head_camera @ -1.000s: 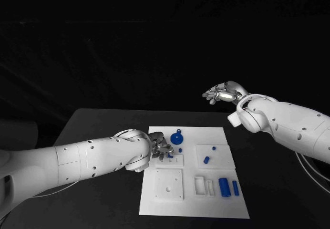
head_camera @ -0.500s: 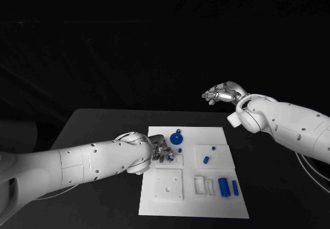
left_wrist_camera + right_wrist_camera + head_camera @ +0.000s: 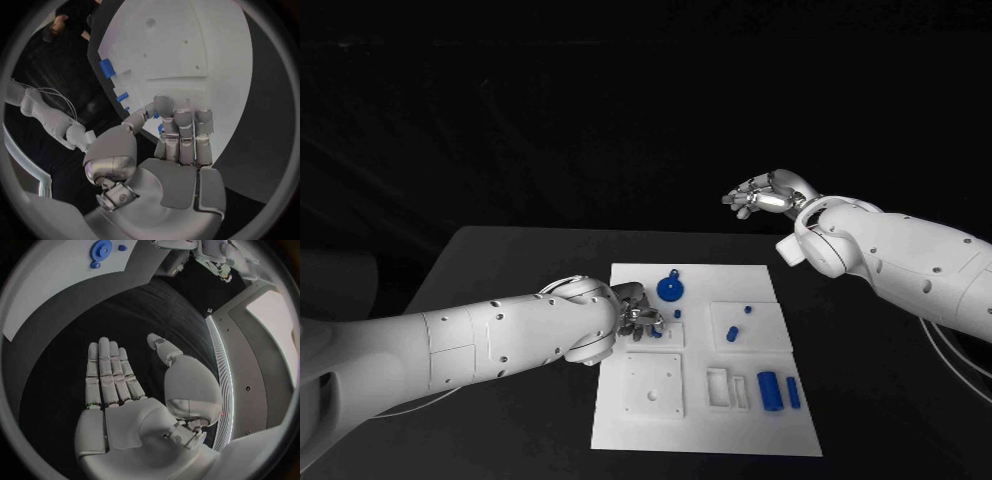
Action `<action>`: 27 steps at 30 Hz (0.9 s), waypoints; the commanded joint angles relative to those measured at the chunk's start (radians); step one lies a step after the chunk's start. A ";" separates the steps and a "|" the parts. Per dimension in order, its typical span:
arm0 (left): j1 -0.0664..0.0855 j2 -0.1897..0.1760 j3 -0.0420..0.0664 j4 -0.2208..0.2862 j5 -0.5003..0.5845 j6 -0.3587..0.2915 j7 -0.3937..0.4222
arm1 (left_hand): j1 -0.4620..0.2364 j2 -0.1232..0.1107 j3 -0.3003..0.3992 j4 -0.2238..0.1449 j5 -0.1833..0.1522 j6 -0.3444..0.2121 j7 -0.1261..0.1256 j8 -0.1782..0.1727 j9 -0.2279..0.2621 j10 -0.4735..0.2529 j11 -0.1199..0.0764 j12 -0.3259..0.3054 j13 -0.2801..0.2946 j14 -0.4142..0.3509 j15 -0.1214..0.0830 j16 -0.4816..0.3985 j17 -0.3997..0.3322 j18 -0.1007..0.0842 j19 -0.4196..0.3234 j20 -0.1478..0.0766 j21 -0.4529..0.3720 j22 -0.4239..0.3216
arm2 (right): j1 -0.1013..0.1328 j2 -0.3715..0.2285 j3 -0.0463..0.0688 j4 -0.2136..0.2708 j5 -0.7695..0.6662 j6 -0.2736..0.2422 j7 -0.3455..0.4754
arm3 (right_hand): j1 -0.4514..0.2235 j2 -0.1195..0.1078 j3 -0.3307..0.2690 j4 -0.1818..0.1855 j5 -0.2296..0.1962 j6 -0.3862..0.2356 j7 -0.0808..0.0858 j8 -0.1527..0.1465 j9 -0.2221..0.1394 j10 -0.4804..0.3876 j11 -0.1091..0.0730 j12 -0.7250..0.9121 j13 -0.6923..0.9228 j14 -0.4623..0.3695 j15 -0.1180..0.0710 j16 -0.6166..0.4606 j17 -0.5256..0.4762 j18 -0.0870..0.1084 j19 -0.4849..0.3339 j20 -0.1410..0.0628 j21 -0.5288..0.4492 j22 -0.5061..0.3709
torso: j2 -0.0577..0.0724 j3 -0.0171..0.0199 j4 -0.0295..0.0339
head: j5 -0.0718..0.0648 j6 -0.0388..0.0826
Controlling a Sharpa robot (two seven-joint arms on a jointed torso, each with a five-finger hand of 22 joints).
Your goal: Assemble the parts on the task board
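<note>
From my console, the left hand point(image 3: 640, 322) sits low over the task board point(image 3: 704, 425) at the centre of the head view, and its forearm hides the board's left edge there. Its fingertips point(image 3: 164, 106) curl over a small blue part point(image 3: 160, 128), of which I see only a sliver in the left wrist view; whether the hand grips it or merely touches it I cannot tell. The part's shape is too covered to make out. In the right wrist view the board point(image 3: 56, 295) is cut off by the circle's rim at upper left, but the blue gear point(image 3: 100, 250) is practically whole in frame. The small blue pieces point(image 3: 747, 311) at the board's right are too small to identify.
</note>
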 commanded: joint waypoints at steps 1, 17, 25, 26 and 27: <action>0.000 0.002 0.001 0.000 -0.018 0.028 0.000 | 0.001 0.014 0.010 0.005 0.002 0.152 -0.102 0.017 0.135 -0.015 -0.016 0.005 0.000 -0.003 -0.004 0.004 -0.002 0.018 -0.007 -0.117 0.006 -0.001 | 0.000 0.002 0.000 0.003 -0.009 0.018 0.010 | -0.012 0.000 -0.008 0.000 0.016 -0.008 0.005 0.006 -0.002 0.003 0.006 0.001 -0.006 -0.007 0.001 -0.002 -0.001 0.013 -0.004 0.003 -0.007 0.002 | 0.000 0.0004 0.0006 | 0.002 -0.002; -0.010 0.007 0.001 -0.018 -0.041 0.020 -0.005 | -0.003 0.013 0.011 0.006 -0.002 0.151 -0.102 0.016 0.137 -0.017 -0.015 0.007 -0.002 -0.005 -0.004 0.005 -0.004 0.018 -0.008 -0.117 0.009 -0.002 | 0.000 -0.001 0.000 0.014 -0.009 0.019 0.009 | -0.013 0.001 -0.013 -0.001 0.022 -0.008 0.004 0.007 -0.003 0.002 0.006 0.002 -0.011 -0.009 0.001 -0.002 -0.002 0.014 -0.005 0.004 -0.008 0.004 | 0.000 0.0008 -0.0003 | 0.004 -0.005; -0.011 0.007 0.001 -0.017 -0.041 0.003 0.002 | -0.003 0.013 0.012 0.006 -0.003 0.150 -0.102 0.016 0.138 -0.018 -0.015 0.008 -0.003 -0.006 -0.005 0.005 -0.005 0.019 -0.008 -0.117 0.009 -0.003 | 0.000 -0.001 0.000 0.017 -0.009 0.018 0.010 | -0.014 0.002 -0.013 -0.001 0.023 -0.008 0.004 0.007 -0.004 0.002 0.006 0.003 -0.012 -0.009 0.001 -0.002 -0.003 0.014 -0.005 0.005 -0.008 0.004 | 0.000 0.0008 -0.0002 | 0.001 -0.004; -0.011 0.006 0.001 -0.016 -0.041 0.000 0.003 | -0.003 0.013 0.012 0.006 -0.003 0.150 -0.102 0.016 0.138 -0.018 -0.015 0.008 -0.003 -0.006 -0.005 0.005 -0.005 0.019 -0.008 -0.117 0.009 -0.003 | 0.000 -0.001 0.000 0.016 -0.009 0.018 0.010 | -0.014 0.002 -0.014 -0.001 0.023 -0.008 0.004 0.007 -0.004 0.002 0.006 0.003 -0.013 -0.009 0.001 -0.002 -0.003 0.014 -0.005 0.005 -0.008 0.004 | 0.000 0.0008 0.0001 | 0.001 -0.004; -0.012 0.006 0.001 -0.014 -0.038 -0.005 0.005 | -0.003 0.013 0.012 0.006 -0.003 0.150 -0.102 0.016 0.138 -0.018 -0.015 0.008 -0.003 -0.006 -0.005 0.006 -0.005 0.019 -0.008 -0.117 0.010 -0.003 | 0.000 -0.001 0.000 0.017 -0.009 0.018 0.010 | -0.014 0.002 -0.014 -0.001 0.023 -0.008 0.004 0.007 -0.004 0.002 0.006 0.003 -0.013 -0.009 0.002 -0.002 -0.003 0.014 -0.005 0.005 -0.008 0.004 | 0.000 0.0006 0.0005 | 0.001 -0.004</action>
